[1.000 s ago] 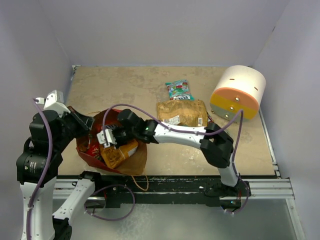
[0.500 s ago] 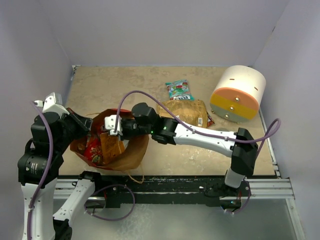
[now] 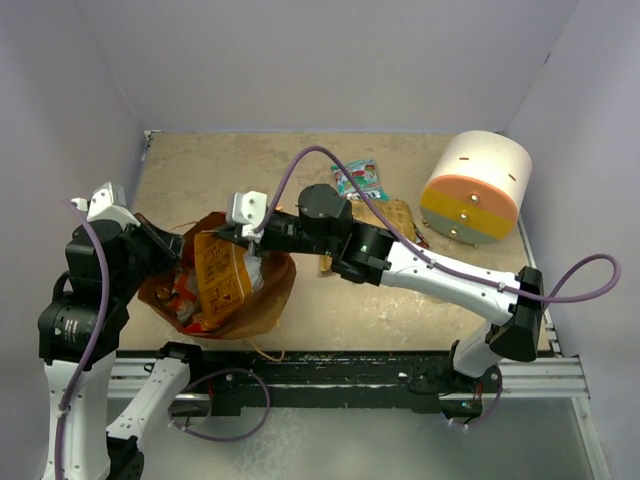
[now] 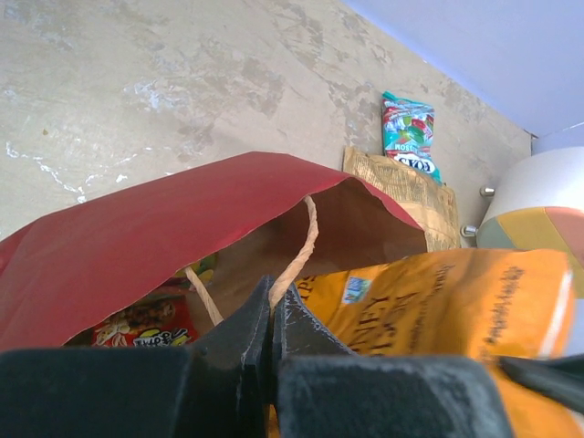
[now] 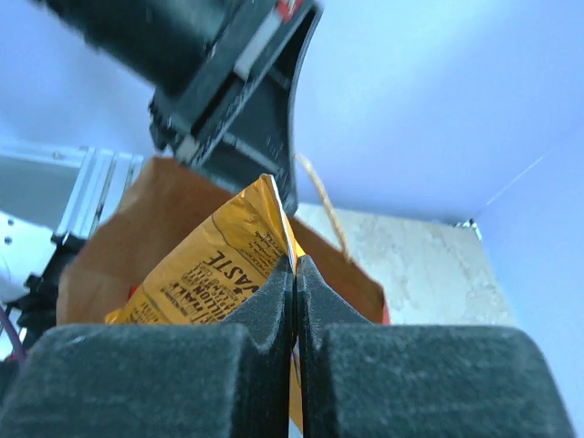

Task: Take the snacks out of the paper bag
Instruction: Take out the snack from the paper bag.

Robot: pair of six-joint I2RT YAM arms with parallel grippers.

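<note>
The paper bag (image 3: 262, 296), red outside and brown inside, stands open at the table's near left. My left gripper (image 4: 272, 297) is shut on its thin string handle (image 4: 301, 246) and holds the rim up. My right gripper (image 5: 294, 265) is shut on the top edge of an orange snack packet (image 5: 196, 278), which hangs tilted, half out of the bag's mouth (image 3: 222, 278). A red snack packet (image 4: 137, 326) still lies inside the bag. A teal-green candy packet (image 3: 358, 178) and a tan packet (image 3: 392, 222) lie on the table behind my right arm.
A white cylinder (image 3: 476, 186) with an orange and yellow band lies at the back right. White walls close in the table on the left, back and right. A metal rail (image 3: 350, 370) runs along the near edge.
My right gripper has risen up and back with the orange packet, drawing it partly out of the bag. The bag still stands open. The left gripper has kept hold of the handle.
</note>
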